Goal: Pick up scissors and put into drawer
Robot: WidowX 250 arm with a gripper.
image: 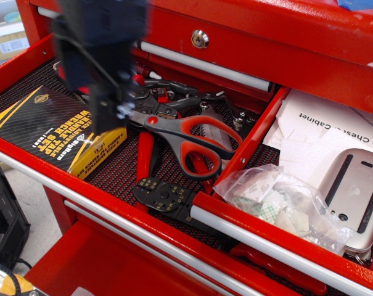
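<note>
The gripper (109,114) is hanging over the open red drawer (143,219), badly smeared by motion blur, so I cannot tell how far its jaws are parted or whether anything is between them. Its dark body is covering the upper left part of the drawer, and its lower end is sitting just above the blade end of the scissors (183,139), at the edge of the black and yellow wrench set box (57,139). The scissors are lying inside the drawer, on top of the heap of tools, with the silver blades pointing toward the upper left under the gripper and the 2 red-orange-lined loop handles spreading toward the lower right, near the drawer's right wall. Whether the gripper is touching the blades is not clear from this view. Under and behind the scissors, dark crimping pliers (155,98) are lying across the black mesh liner (121,169), and a black die block (161,194) is resting near the drawer's front rail. To the right, in the neighbouring compartment, a crumpled clear plastic bag (278,200) is sitting beside a white sheet of paper (325,132) and a silver device (352,191). A round lock (200,39) is showing on the closed drawer above.
</note>
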